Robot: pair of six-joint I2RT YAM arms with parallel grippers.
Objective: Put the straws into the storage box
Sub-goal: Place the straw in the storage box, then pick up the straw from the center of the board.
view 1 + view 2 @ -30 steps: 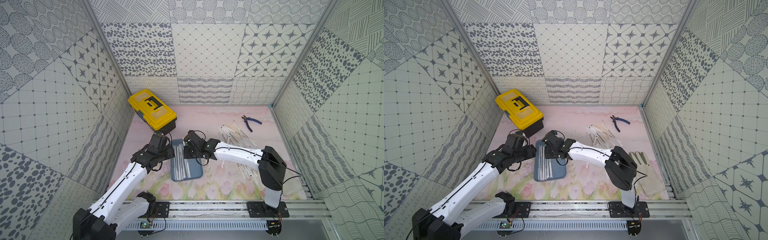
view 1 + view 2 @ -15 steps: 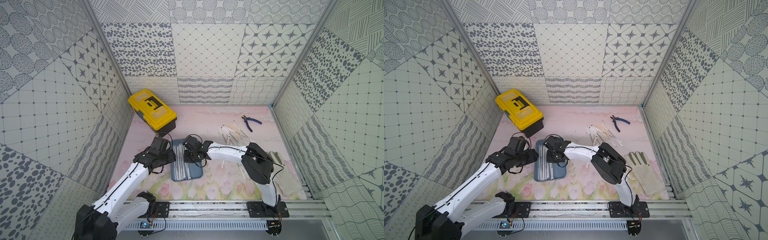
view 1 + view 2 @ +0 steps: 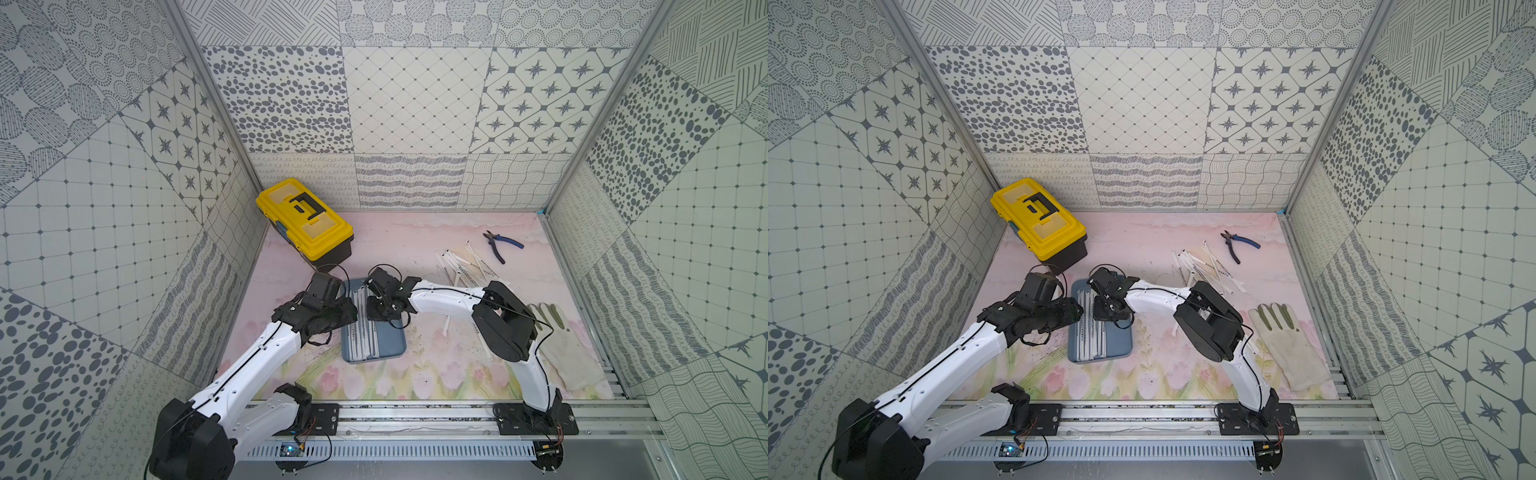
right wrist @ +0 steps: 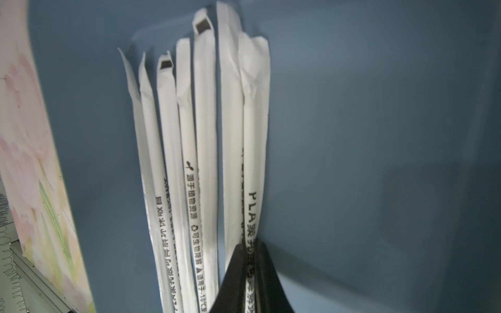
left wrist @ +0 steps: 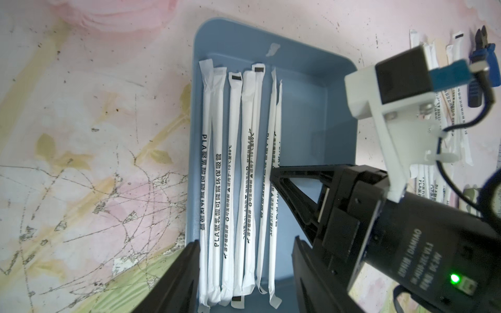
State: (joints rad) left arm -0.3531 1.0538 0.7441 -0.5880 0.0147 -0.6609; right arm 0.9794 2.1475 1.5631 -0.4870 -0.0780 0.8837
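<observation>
Seven or so straws (image 5: 238,173) in white printed wrappers lie side by side along one long side of the blue-grey tray (image 5: 311,89); the other half of its floor is bare. The right pincer (image 4: 250,273) reaches into the tray with its jaws pressed together on one straw (image 4: 254,162) — the one next to the bare floor, marked PLA — though the blur leaves the firmness of the pinch unsure. The left pincer (image 5: 246,241) hangs over one short end of the tray, jaws spread wide, with the straw ends showing between them. In both top views the tray sits on the pink tabletop (image 3: 415,245) between the two arms. A loose heap (image 3: 465,262) of further straws lies farther back, near the blue-handled pliers (image 3: 500,245). A yellow toolbox (image 3: 305,224) stands at the back left, and a pale glove (image 3: 569,349) lies by the right arm.
</observation>
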